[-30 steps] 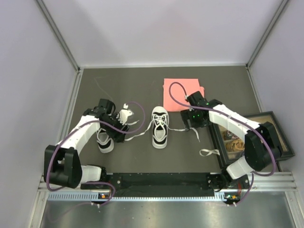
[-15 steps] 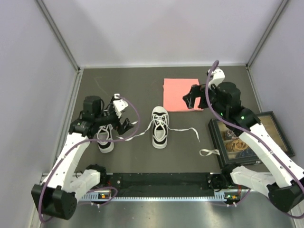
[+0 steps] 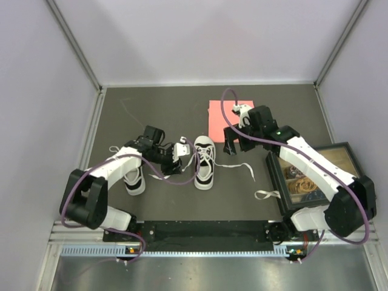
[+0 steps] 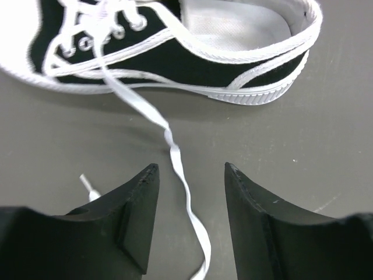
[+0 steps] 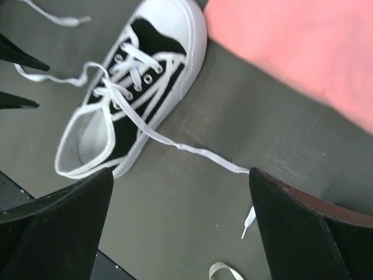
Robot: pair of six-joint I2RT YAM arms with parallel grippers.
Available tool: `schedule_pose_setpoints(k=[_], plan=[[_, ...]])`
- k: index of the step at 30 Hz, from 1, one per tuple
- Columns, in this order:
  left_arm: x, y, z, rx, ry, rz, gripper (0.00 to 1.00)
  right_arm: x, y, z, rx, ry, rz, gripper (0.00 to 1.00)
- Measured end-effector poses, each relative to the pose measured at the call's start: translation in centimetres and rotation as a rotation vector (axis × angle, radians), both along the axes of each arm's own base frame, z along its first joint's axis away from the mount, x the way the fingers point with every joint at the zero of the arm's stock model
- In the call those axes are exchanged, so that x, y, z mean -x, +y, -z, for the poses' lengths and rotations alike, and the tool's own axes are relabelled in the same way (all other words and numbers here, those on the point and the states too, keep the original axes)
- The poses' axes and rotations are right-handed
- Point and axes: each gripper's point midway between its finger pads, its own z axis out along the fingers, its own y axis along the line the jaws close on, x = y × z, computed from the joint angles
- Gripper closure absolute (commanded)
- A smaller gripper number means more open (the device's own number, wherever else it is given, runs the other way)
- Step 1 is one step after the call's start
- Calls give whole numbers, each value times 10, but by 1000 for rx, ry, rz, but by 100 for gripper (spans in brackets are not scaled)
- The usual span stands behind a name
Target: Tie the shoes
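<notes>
Pale lilac-grey walls (image 3: 200, 36) enclose a dark grey tabletop (image 3: 163, 115) on three sides (aluminium struts (image 3: 74, 43) mark the back corners). A ridged metal rail (image 3: 206, 250) edges the near side.

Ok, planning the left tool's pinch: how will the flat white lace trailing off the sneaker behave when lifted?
Probably floppy: the flat white lace lies in wavy curves. Likely light and thin, so it may slip from the left tool.
</notes>
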Motion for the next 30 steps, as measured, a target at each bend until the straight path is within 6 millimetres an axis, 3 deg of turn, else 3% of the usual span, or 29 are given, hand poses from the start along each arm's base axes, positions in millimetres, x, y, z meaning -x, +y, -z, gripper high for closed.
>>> schedule_pose_setpoints(k=[3,6,9,16,30], plan=[[2,-10,14,-14,7,47,58,8,-4,27,51,79,-9,2],[3,-18,26,-29,8,80,62,17,-11,52,101,151,-11,2],[2,-21,38,-45,26,88,64,24,-16,65,128,191,-11,2],[-10,-19,50,-79,9,62,71,26,-18,67,138,202,-10,2],[-13,-6,38,-119,-1,14,69,28,-20,72,162,209,-25,2]])
